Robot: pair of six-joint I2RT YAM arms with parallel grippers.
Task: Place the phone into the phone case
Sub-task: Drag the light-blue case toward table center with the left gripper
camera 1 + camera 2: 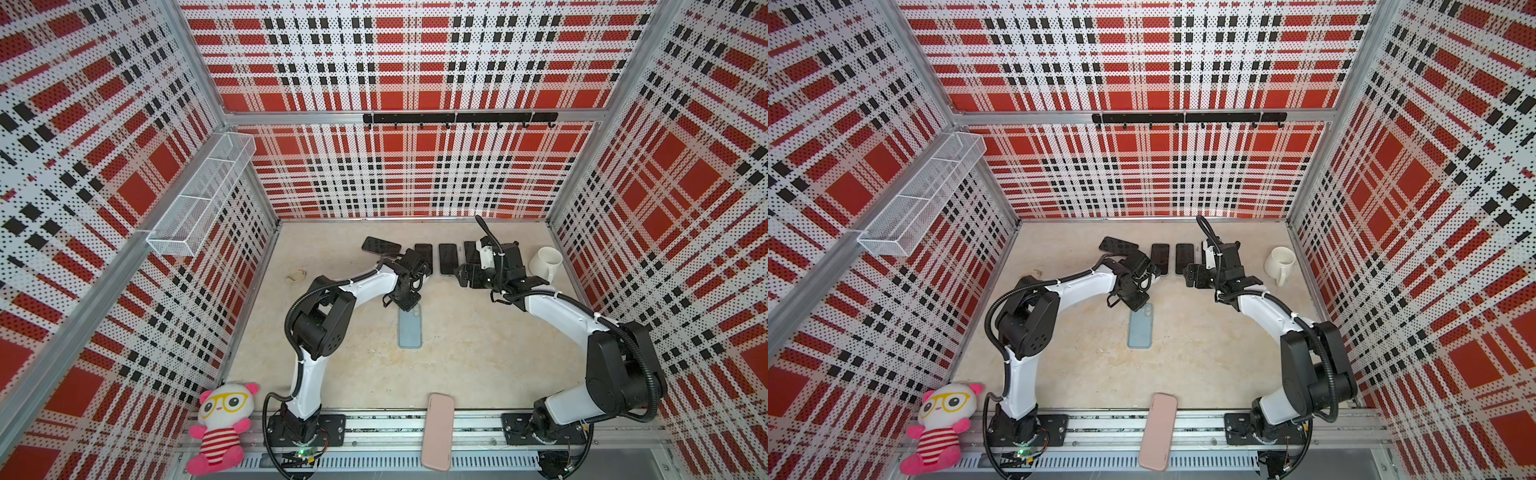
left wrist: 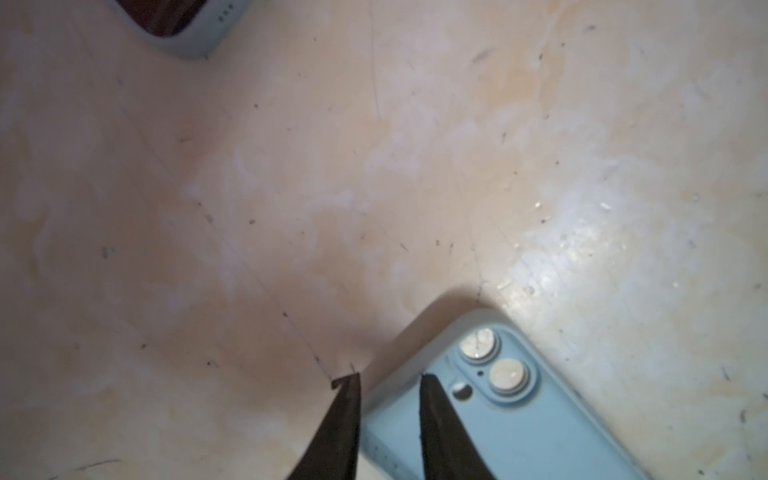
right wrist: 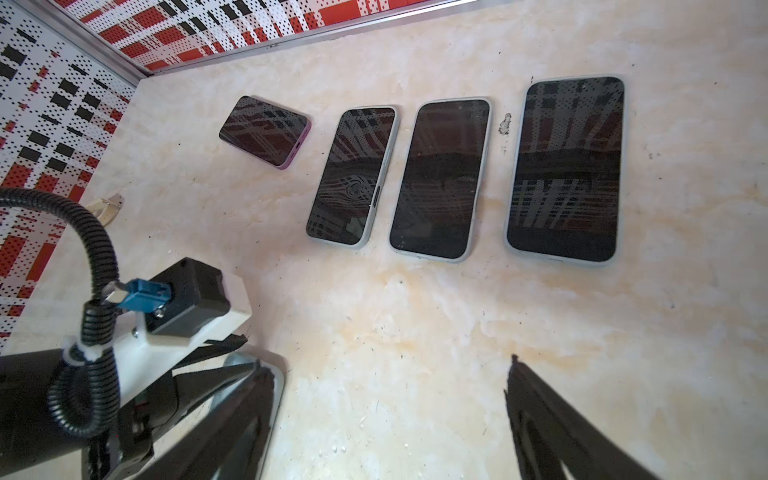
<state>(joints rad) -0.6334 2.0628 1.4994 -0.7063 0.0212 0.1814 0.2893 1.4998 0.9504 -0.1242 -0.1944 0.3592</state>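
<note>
A pink-and-white plush toy (image 1: 220,428) sits at the front-left corner of the bench (image 1: 478,357). Mid-bench, the left end effector (image 2: 388,376), fingers close together, straddles one short edge of the light-blue phone case (image 1: 410,330), which lies back up. A pink case (image 1: 437,432) lies across the front edge. Four screen-up phones (image 3: 440,178) line the back edge; near them the right end effector (image 3: 390,365) hangs spread wide, empty. A white mug (image 1: 546,262) stands near the right edge.

I see both top views bright and evenly lit, walls (image 1: 415,62) bowing toward the edges. The left wrist view is soft; glare whitens the table (image 2: 582,249) beside the blurred blue phone case (image 2: 519,424).
</note>
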